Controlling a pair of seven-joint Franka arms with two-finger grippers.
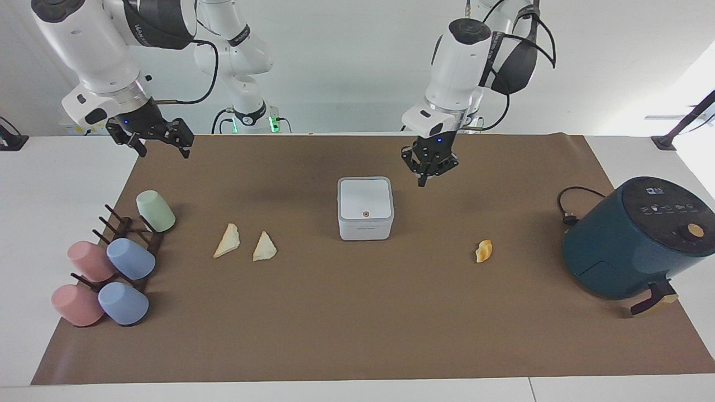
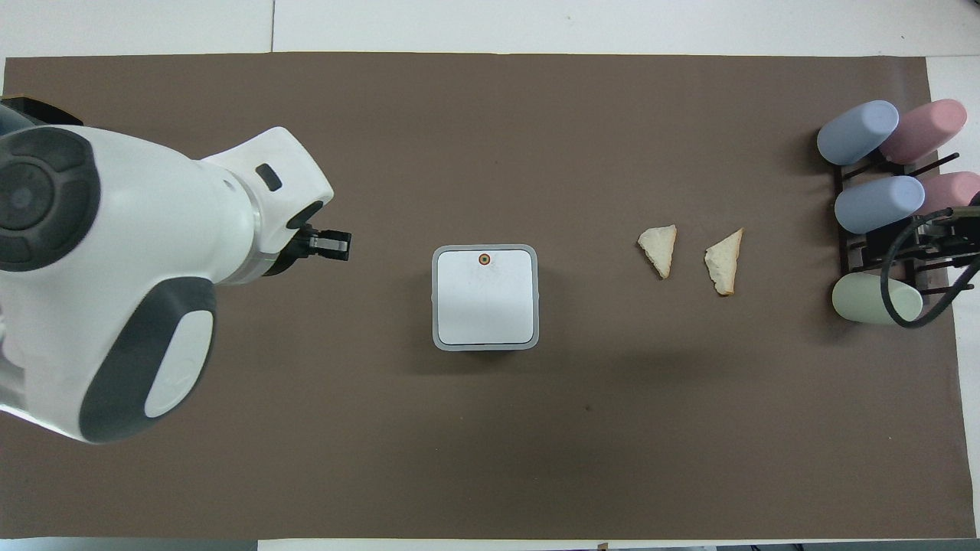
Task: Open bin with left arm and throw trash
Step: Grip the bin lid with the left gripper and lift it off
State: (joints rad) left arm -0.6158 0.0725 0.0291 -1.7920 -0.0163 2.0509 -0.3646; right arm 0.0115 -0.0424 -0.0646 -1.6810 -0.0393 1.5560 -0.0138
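The white bin (image 1: 365, 207) stands mid-mat with its lid shut and the orange button (image 1: 366, 213) on top; it also shows in the overhead view (image 2: 485, 297). My left gripper (image 1: 429, 168) is shut and empty. It hangs in the air over the mat beside the bin, toward the left arm's end (image 2: 334, 245). Two cream bread wedges (image 1: 227, 241) (image 1: 264, 247) lie toward the right arm's end, also in the overhead view (image 2: 659, 247) (image 2: 723, 260). The orange crust chunk (image 1: 484, 250) lies toward the left arm's end; the left arm hides it in the overhead view. My right gripper (image 1: 151, 139) waits open over the cup rack.
A dark teal air fryer (image 1: 631, 240) with its cord (image 1: 570, 206) stands at the left arm's end. A rack with several pastel cups (image 1: 111, 262) stands at the right arm's end, also in the overhead view (image 2: 873, 207).
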